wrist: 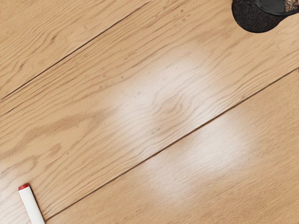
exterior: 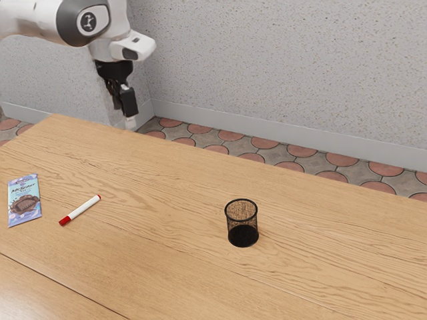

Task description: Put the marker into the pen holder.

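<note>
Marker (exterior: 81, 209) and pen holder (exterior: 243, 236) are cut off in my wrist view; whether my gripper (exterior: 128, 119), clear of both, is spread or closed, I can't tell.

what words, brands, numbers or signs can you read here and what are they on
"Mc", the start of the large word on the chocolate bar wrapper; the rest of that word is too blurred to read surely.
Smaller print on the same wrapper: too small to read.
Round dark emblem on the white arm: a pale sign, no letters I can make out.
Marker and mesh pen holder: no text I can see.
</note>
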Robot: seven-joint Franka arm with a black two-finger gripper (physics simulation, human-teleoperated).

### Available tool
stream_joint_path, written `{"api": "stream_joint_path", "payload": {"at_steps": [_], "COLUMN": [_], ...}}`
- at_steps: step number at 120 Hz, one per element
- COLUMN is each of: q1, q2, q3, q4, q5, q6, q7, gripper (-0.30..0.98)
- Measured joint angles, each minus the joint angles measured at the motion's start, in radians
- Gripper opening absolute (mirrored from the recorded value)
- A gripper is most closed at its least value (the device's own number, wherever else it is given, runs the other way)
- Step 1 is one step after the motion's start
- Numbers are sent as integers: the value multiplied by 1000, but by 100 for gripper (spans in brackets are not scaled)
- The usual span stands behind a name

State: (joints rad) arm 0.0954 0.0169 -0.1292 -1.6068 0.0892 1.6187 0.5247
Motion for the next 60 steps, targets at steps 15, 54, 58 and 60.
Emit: {"api": "stream_joint_path", "payload": {"at_steps": [15,54,58,60], "q1": [-13,-114,-145,-166], "q2": [0,3,-3,-7], "q3": [0,96,134,160], "q4": [0,-79,-130,-159], "q5": [0,28,30,27], "q6": [29,75,102,121], "q7": [62,15,1,-5], "gripper": [69,69,69,69]}}
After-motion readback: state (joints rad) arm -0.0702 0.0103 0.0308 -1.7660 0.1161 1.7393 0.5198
